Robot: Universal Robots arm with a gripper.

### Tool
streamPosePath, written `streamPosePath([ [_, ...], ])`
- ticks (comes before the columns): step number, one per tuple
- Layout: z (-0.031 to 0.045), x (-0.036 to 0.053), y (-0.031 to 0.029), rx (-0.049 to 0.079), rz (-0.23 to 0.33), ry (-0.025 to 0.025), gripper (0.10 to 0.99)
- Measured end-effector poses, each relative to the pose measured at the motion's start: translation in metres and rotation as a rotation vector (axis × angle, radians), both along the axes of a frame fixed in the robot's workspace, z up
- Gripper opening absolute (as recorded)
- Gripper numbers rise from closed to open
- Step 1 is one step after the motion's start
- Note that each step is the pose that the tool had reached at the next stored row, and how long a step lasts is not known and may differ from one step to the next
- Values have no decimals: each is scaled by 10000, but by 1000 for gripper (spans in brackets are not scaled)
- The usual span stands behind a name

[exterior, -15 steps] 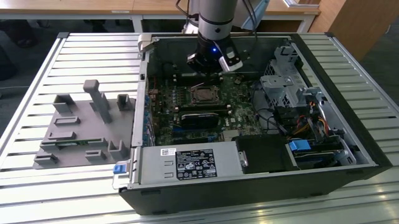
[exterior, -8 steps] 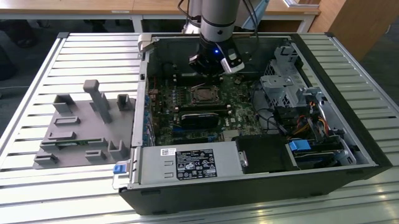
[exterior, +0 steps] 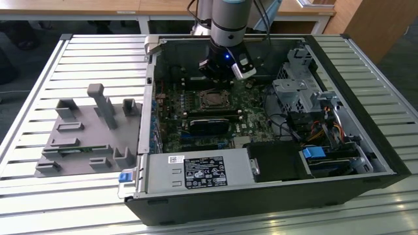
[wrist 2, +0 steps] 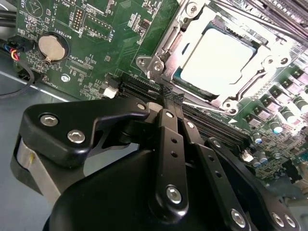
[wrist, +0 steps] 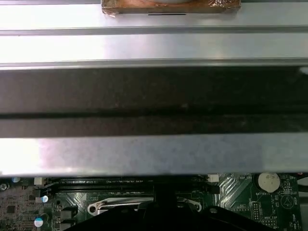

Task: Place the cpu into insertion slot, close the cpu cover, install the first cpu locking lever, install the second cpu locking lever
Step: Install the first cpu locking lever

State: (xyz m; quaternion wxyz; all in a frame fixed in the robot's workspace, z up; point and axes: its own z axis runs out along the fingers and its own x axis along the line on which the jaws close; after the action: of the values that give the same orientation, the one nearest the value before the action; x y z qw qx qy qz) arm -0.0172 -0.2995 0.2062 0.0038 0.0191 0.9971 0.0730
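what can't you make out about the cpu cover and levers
Second wrist view: the gripper hides one edge of the cpu cover.
First wrist view: the picture's edge and the gripper cut off most of it.
Exterior view: the cpu cover is too small to show its levers.

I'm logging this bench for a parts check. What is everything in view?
cpu: one, silvery, framed by the cover.
cover: one, grey metal, around the cpu.
board: one, green, inside the case.
coin cell: one, silver, on the board.
case: one, black, open, on the table.
power supply: one, grey, at the case's near side.
fixture plate: one, grey, on the exterior view's left of the case.
table: one, silver slats, under everything.
arm: one, grey, over the case.
gripper: one, black, shut, tip at the cover's edge.
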Motion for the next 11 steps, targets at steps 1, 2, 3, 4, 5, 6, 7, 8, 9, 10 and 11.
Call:
streamPosePath([
  [1,-7,1,0,0,-1,0,106],
  [2,-13,2,0,0,0,0,106],
  [3,-19,3,0,0,1,0,106],
  [4,-25,4,0,0,1,0,106],
  [5,-30,5,0,0,0,0,106],
  [6,-36,5,0,0,0,0,106],
  [7,-41,6,0,0,0,1,106],
  [8,-45,7,0,0,0,0,106],
  [9,-50,8,0,0,1,0,106],
  [10,-54,8,0,-1,0,0,106],
  [11,-58,9,0,-1,0,0,106],
])
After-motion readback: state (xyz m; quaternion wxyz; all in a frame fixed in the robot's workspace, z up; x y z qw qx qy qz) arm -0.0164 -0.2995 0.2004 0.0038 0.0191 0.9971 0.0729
